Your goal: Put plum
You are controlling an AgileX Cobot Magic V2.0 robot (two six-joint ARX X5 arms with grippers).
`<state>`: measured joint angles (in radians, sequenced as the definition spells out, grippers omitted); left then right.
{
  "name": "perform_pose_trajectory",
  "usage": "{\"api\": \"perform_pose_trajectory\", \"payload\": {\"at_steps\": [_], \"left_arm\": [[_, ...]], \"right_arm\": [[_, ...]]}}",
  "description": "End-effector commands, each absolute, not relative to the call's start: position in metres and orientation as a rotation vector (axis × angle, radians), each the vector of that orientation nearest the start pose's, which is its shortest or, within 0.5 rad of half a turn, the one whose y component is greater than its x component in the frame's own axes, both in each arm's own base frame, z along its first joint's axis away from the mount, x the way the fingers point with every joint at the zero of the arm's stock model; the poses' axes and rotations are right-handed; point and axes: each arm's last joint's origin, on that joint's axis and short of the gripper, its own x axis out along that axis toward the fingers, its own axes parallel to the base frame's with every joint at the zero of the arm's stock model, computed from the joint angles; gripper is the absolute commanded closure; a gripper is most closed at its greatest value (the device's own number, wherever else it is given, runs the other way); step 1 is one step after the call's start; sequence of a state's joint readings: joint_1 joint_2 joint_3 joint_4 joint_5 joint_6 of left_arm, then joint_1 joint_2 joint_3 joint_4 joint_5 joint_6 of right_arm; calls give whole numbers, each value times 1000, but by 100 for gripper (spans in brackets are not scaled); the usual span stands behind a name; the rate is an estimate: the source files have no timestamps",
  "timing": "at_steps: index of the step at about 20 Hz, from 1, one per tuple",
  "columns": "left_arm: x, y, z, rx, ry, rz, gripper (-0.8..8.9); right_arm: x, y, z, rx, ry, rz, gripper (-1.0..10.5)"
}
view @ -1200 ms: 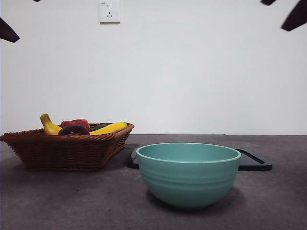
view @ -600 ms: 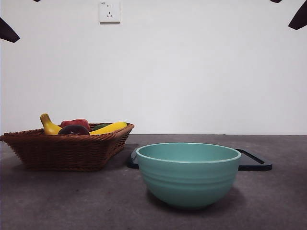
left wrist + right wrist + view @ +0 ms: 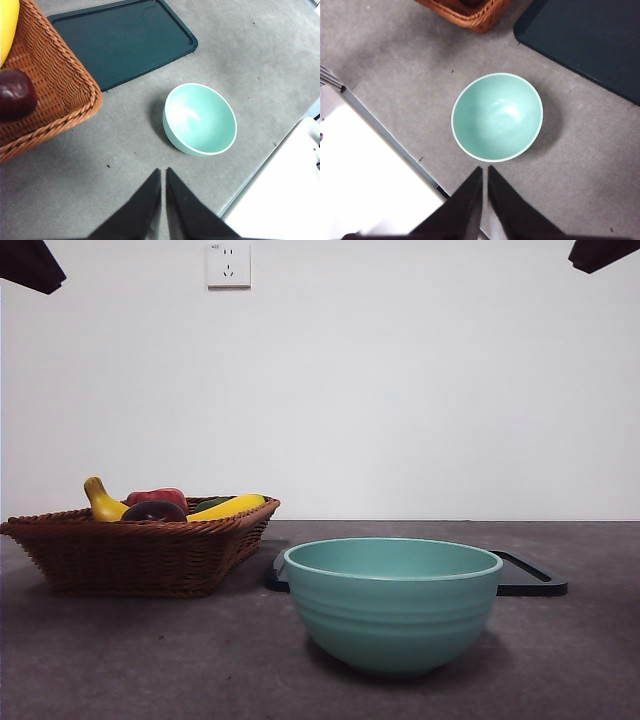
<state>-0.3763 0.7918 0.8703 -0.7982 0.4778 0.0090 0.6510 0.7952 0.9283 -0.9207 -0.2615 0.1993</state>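
Observation:
The plum (image 3: 154,511) (image 3: 16,95), dark maroon and glossy, lies in the wicker basket (image 3: 140,552) (image 3: 60,85) at the left of the table, beside a red fruit (image 3: 157,497) and yellow fruits. A teal bowl (image 3: 392,602) (image 3: 200,119) (image 3: 497,116) stands empty at the table's middle front. My left gripper (image 3: 163,172) hangs high above the table between basket and bowl, shut and holding nothing. High over the bowl, my right gripper (image 3: 484,170) is also shut and holds nothing. Both arms show only as black tips at the front view's top corners.
A dark flat tray (image 3: 530,577) (image 3: 120,42) (image 3: 585,45) lies behind the bowl. A yellow banana (image 3: 228,507) and a small yellow gourd (image 3: 102,502) share the basket. The table's near edge (image 3: 390,132) and a white surface lie below the bowl in both wrist views.
Both black arm tips at the top corners have risen and shifted in the front view. The basket, fruits, bowl and tray have not moved.

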Motion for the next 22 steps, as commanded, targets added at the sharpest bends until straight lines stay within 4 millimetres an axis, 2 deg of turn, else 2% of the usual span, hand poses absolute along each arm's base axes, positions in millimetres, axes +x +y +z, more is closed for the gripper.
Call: {"api": "perform_pose_trajectory", "payload": {"at_steps": [1,15,17,19,22], "left_arm": [[130,-67,314,-30,718,-831,807],[130,-66,315,-22,712,-834,807],[126,-62,321,104,589,-856,807],[121,-54,336,152,391,-821,807],[108,-35,357,194,64,-644,807]], "right_arm": [[106,91,322,22,859,789,941],[106,91,322,22,859,790,941],[106,91,322,22,859,790,941],[106,91,322,22,859,790,941],[106,91,322,22,859,790,941]]}}
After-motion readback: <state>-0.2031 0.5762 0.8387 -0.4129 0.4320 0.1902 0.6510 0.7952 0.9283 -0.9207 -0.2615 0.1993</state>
